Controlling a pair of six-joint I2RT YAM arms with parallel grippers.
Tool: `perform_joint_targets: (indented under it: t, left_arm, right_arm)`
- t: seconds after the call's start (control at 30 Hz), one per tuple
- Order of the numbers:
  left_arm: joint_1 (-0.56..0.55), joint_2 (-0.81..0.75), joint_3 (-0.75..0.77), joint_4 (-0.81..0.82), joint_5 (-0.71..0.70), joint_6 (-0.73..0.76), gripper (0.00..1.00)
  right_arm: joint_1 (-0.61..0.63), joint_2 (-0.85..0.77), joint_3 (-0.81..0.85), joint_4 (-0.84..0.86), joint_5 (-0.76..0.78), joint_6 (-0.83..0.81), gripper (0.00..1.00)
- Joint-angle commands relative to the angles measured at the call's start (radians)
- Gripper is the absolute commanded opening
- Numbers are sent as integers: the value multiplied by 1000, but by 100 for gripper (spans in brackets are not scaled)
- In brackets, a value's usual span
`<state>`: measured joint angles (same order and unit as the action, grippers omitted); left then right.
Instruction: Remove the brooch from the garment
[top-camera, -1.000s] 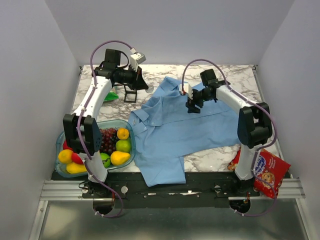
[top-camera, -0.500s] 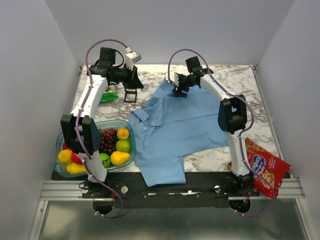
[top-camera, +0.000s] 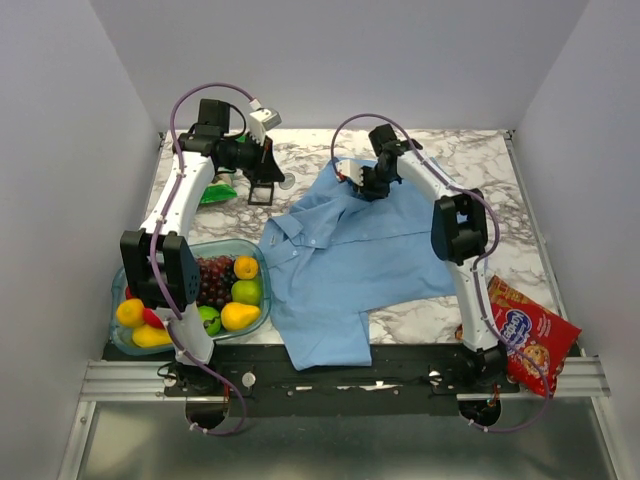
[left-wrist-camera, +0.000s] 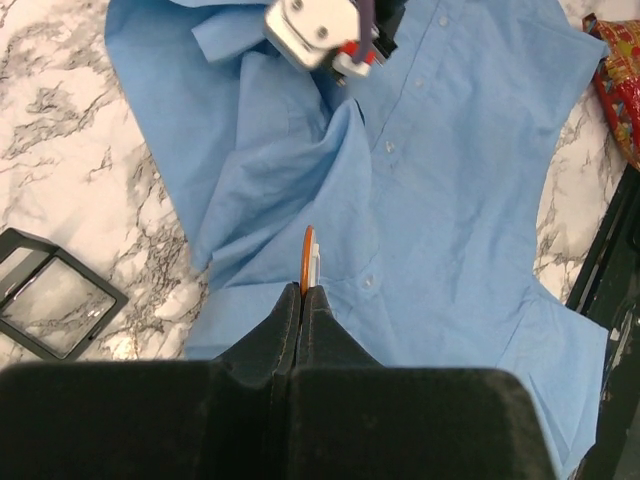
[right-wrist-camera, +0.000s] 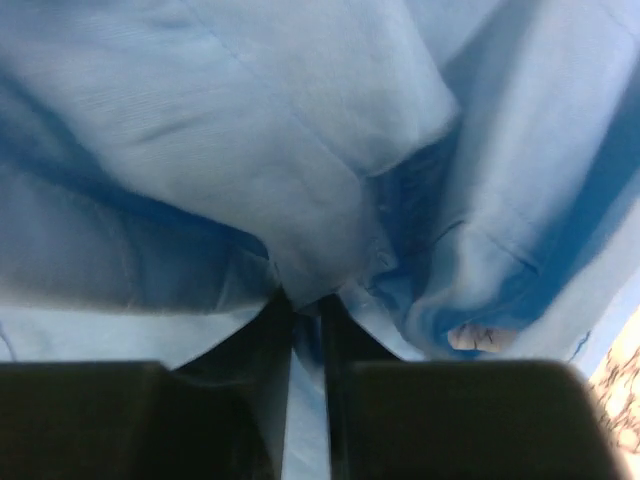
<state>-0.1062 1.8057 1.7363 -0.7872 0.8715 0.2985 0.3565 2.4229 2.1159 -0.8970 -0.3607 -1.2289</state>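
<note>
The garment (top-camera: 360, 250), a light blue shirt, lies spread across the marble table, one sleeve hanging over the near edge. My left gripper (left-wrist-camera: 302, 292) hovers above the shirt's left side, shut on a thin orange and white disc seen edge-on, the brooch (left-wrist-camera: 308, 255). In the top view this gripper (top-camera: 275, 168) sits at the back left, beside the shirt's collar. My right gripper (top-camera: 366, 181) is down on the far part of the shirt. Its jaws (right-wrist-camera: 305, 300) are closed on a bunched fold of the blue cloth (right-wrist-camera: 300, 150).
A clear bowl (top-camera: 262, 300) of fruit stands at the front left. A black square frame (top-camera: 262, 190) and a green object (top-camera: 222, 192) lie at the back left. A red snack bag (top-camera: 530, 340) hangs off the front right corner.
The right arm swung left and farther back over the shirt, dropped onto it, and its jaws closed on the cloth. The left arm barely moved.
</note>
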Motion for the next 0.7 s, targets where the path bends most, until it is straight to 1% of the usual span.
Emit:
perform_joint_targets:
  t: [0.0,0.07,0.1,0.17,0.23,0.33,0.43,0.53,0.57,0.6,0.63,0.67]
  left_arm:
    - [5,-17,12,-3,1,-1,0]
    - [5,-11,14,0,7,-2,0]
    - [5,-8,16,2,9,-5,0]
    - [5,-2,19,6,15,-15,0]
    - [3,10,26,8,17,-13,0]
    - [5,26,49,3,9,-6,0]
    - [3,41,80,-26,-25,50,0]
    - [5,52,111,-79,-83,160,0]
    - [3,52,114,-101,-100,191,0]
    - [3,52,114,-110,-129,258,0]
    - [3,50,117,-121,-141,290,0]
    - [3,50,115,-139,-153,322,0]
  right_arm:
    - [-51,122,198,-143,135,178,9]
    - [-60,119,201,-129,147,221,3]
    - [-62,90,159,-90,169,255,0]
    - [-68,52,103,-40,184,279,0]
    - [-73,4,26,24,242,279,0]
    - [-96,-18,-8,62,328,258,0]
    - [-134,-5,12,82,411,259,0]
    - [-172,1,42,115,453,252,0]
    - [-177,-7,44,130,451,250,2]
    - [-180,-15,46,144,397,247,10]
    - [-180,-27,46,142,367,244,13]
    - [-179,-48,49,141,305,244,17]
